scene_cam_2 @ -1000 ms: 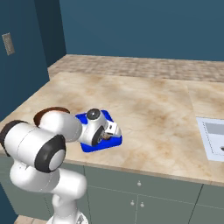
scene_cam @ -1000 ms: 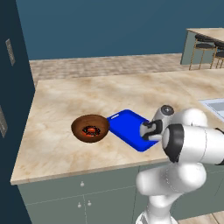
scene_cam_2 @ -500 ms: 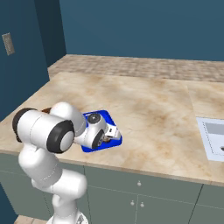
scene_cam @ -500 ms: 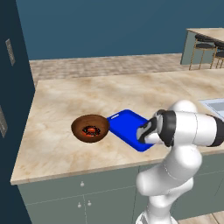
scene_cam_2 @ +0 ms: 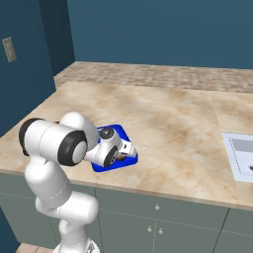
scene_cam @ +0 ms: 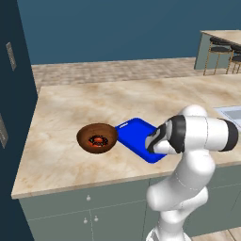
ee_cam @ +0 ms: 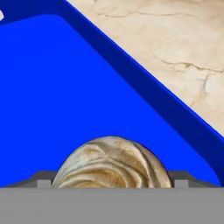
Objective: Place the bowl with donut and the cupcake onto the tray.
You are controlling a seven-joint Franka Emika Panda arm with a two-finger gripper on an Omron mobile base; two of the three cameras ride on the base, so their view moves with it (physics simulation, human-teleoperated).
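The blue tray (scene_cam: 134, 134) lies on the marble counter near its front edge. My gripper (scene_cam_2: 121, 153) hangs low over the tray's (scene_cam_2: 106, 132) near right part, jaws open. In the hand view the cupcake (ee_cam: 111, 162), with its pale swirled top, stands on the tray (ee_cam: 65, 87) between my fingertips (ee_cam: 43, 178), close to the rim. The reddish-brown bowl (scene_cam: 87, 136) sits on the counter just left of the tray, touching or nearly touching its corner. The red-orange donut (scene_cam: 98, 140) lies inside it.
A sink (scene_cam: 230, 113) is set into the counter at the right, also seen as the sink (scene_cam_2: 242, 155). Bar stools (scene_cam: 221, 52) stand at a far counter. A dark blue wall borders the left. Bare counter stretches behind the tray and bowl.
The arm's elbow has swung up and back from the cameras. The hand has stayed over the tray's near corner. The bowl and tray have not moved.
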